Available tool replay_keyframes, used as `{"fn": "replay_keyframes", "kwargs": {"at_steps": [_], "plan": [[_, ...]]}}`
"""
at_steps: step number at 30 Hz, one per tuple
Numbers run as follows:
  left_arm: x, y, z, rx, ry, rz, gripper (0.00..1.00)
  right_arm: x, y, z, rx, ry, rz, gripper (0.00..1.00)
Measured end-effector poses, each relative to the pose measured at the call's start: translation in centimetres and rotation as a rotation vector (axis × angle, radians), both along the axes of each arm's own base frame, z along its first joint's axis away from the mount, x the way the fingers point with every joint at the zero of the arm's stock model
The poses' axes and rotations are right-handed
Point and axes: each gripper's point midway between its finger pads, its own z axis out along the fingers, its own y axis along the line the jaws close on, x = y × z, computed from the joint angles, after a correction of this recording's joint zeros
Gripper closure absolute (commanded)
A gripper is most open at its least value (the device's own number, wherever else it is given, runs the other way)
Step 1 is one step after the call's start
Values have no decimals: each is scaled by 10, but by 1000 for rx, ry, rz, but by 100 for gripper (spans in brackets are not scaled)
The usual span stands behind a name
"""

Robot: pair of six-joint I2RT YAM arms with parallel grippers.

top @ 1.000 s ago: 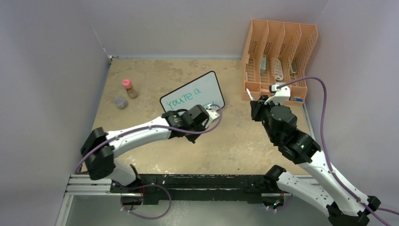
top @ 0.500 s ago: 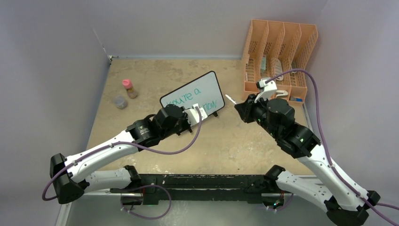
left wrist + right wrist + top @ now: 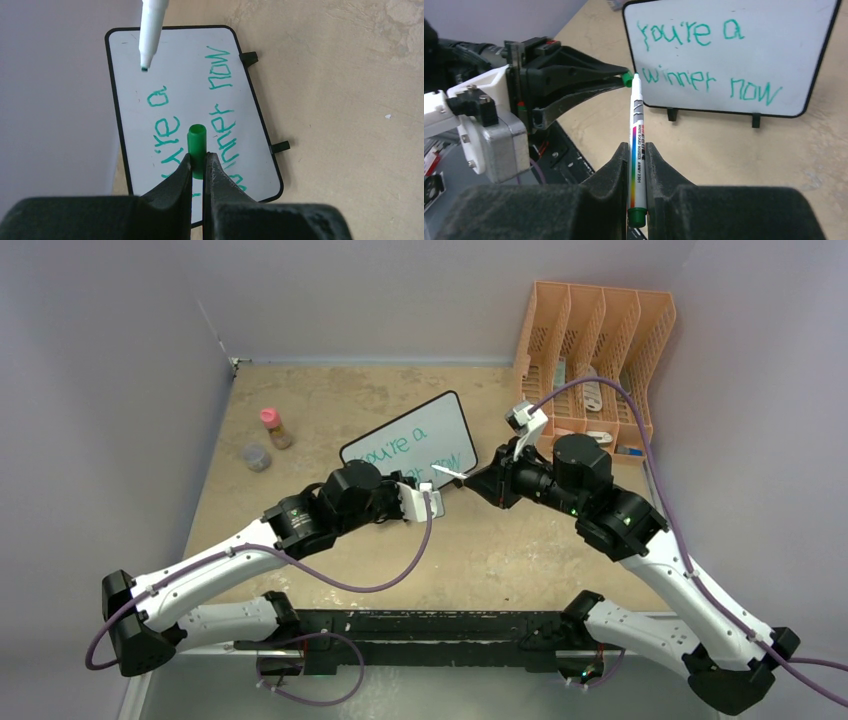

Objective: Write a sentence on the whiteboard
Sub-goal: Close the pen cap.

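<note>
A small rectangular whiteboard with a thin black frame (image 3: 447, 416) stands propped on its two little black feet (image 3: 671, 114) near the middle of the tan, mottled surface (image 3: 500, 550). It sits just beyond the two grippers, its face turned towards them. On it is a teal-green handwritten sentence (image 3: 674, 35) in two slanted lines: "you're a" above and "winner now" below. The space to the right of "a" is blank.

The left gripper (image 3: 198, 166) is clenched on a short green marker cap (image 3: 197, 145). The cap sticks out past the fingertips with its open end facing away from the wrist. The right gripper (image 3: 637, 150) is clamped on a white whiteboard marker with a rainbow stripe and a green end plug (image 3: 636, 130). It grips the marker near the plug end, so most of the barrel projects forward.

The two grippers face each other in front of the board's lower edge. In the right wrist view the marker's uncapped tip lies just beside the mouth of the green cap, but whether they touch cannot be told. The marker is not touching the board.

An orange plastic file rack (image 3: 590, 350) stands at the far right of the surface. A small bottle with a pink cap (image 3: 274, 427) and a small grey-lidded jar (image 3: 257, 456) sit close together at the far left, well apart from the board.
</note>
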Motion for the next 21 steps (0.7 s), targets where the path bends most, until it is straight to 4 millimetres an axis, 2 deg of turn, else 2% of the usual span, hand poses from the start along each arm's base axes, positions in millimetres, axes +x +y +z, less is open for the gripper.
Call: {"fn": "replay_keyframes", "kwargs": {"at_steps": [4, 11, 21], "plan": [[-1, -1, 5, 22, -28, -37, 100, -11, 10, 4, 26, 2, 85, 100], [-2, -2, 13, 28, -38, -56, 100, -19, 15, 6, 44, 7, 141, 100], [-7, -2, 18, 23, -26, -78, 100, -15, 21, -11, 20, 53, 147, 100]]}}
